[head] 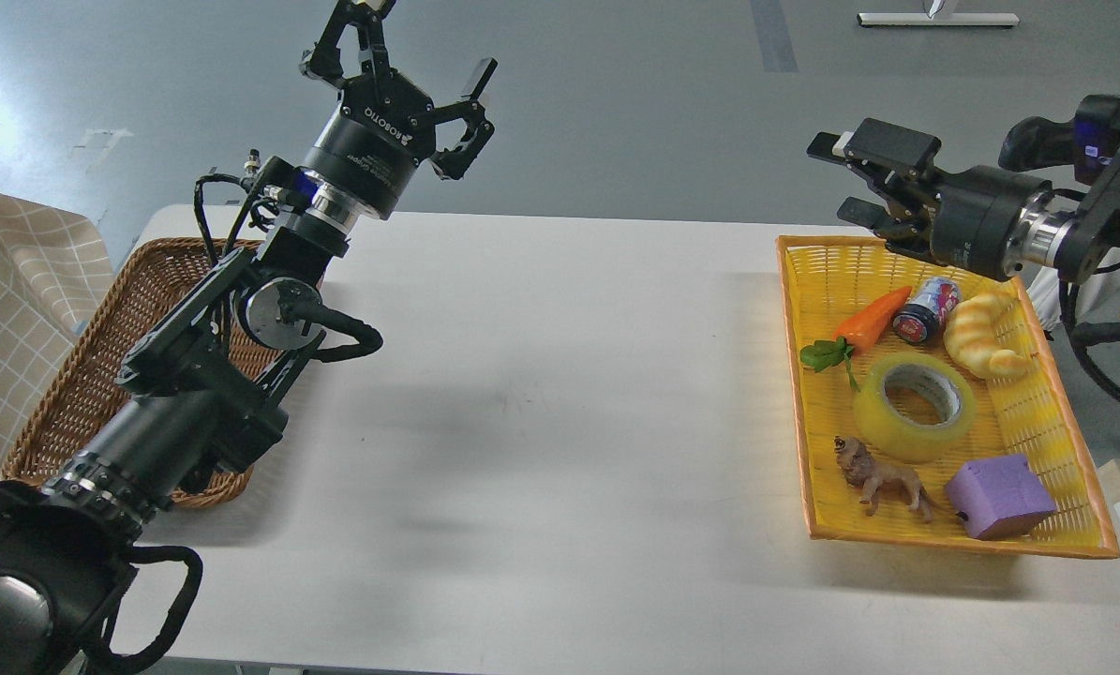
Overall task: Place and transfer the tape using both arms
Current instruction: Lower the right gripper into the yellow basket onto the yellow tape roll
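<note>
The tape (914,407), a translucent yellow roll with a grey-white core, lies flat in the middle of the yellow tray (1080,473) at the right of the table. My right gripper (845,183) is open and empty, hovering above the tray's far edge, well above and beyond the tape. My left gripper (410,70) is open and empty, raised high above the table's far left, to the right of the wicker basket (63,394).
The tray also holds a toy carrot (871,319), a small can (925,311), a croissant toy (981,345), a lion figure (883,480) and a purple block (998,495). A checked cloth (7,309) lies left of the basket. The white table (560,403) spans between.
</note>
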You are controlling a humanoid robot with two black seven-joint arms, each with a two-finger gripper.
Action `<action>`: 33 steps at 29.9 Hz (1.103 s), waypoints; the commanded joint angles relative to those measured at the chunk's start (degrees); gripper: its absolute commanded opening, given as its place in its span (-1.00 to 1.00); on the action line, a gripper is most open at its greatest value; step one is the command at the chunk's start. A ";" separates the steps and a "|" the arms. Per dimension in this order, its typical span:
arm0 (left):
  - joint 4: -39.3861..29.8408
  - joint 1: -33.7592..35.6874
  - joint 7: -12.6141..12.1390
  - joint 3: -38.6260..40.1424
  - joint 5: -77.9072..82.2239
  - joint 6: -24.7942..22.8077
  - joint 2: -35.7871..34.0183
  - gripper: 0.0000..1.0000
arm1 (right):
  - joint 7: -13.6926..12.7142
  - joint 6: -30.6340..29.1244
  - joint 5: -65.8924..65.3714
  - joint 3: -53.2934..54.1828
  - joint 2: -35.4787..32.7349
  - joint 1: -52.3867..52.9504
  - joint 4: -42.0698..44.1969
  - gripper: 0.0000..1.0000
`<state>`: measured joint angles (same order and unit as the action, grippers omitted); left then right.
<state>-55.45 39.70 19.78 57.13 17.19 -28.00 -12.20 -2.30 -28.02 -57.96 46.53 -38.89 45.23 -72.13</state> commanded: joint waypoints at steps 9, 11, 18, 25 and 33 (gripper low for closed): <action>-0.01 0.21 0.00 0.09 0.04 0.00 -0.11 0.96 | -0.78 0.02 -16.45 -9.09 -8.12 -0.05 -3.54 1.00; -0.01 0.12 0.00 0.00 0.04 0.00 -0.11 0.96 | -0.78 0.02 -18.66 -9.88 -9.71 -0.49 -3.98 1.00; -0.01 0.21 -0.09 0.00 0.04 0.00 -0.37 0.96 | -0.86 0.02 -22.01 -13.83 -15.60 -0.58 -3.89 1.00; -0.01 0.29 -0.09 0.00 0.04 0.00 -0.64 0.96 | -1.65 0.02 -31.74 -15.16 -15.52 -1.54 -3.81 0.95; -0.01 0.21 -0.09 0.09 0.04 0.00 -0.55 0.96 | -2.18 0.02 -36.51 -15.42 -15.43 -2.16 -1.17 0.92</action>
<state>-55.54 39.93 19.69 57.18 17.23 -28.00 -12.69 -4.40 -27.98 -93.11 31.35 -54.39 43.37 -74.27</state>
